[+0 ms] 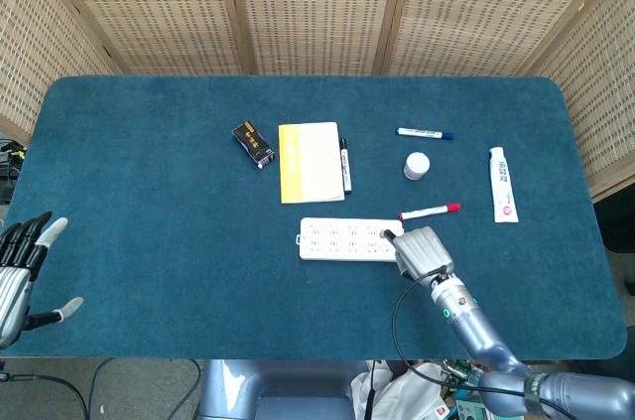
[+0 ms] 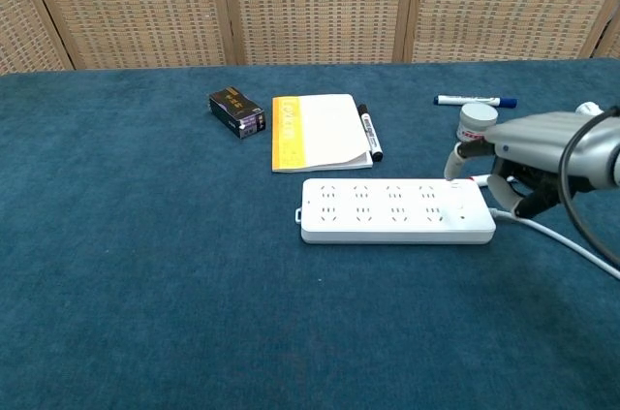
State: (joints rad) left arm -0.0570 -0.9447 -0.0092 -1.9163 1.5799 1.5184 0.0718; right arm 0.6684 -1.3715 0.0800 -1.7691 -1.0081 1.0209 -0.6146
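We see the right hand (image 2: 542, 153) poised at the right end of the white power strip (image 2: 392, 210), which lies flat on the blue table (image 2: 145, 274) near its front middle. One extended finger (image 2: 453, 160) points down just above the strip's far right corner; we cannot tell whether it touches. The other fingers are curled under the palm with nothing in them. A white cord (image 2: 567, 240) runs from the strip's right end under that hand. Behind the strip lie a yellow-edged notebook (image 2: 320, 131) and a black marker (image 2: 368, 132). The left hand (image 1: 22, 266) hangs spread wide off the table's left front corner, holding nothing
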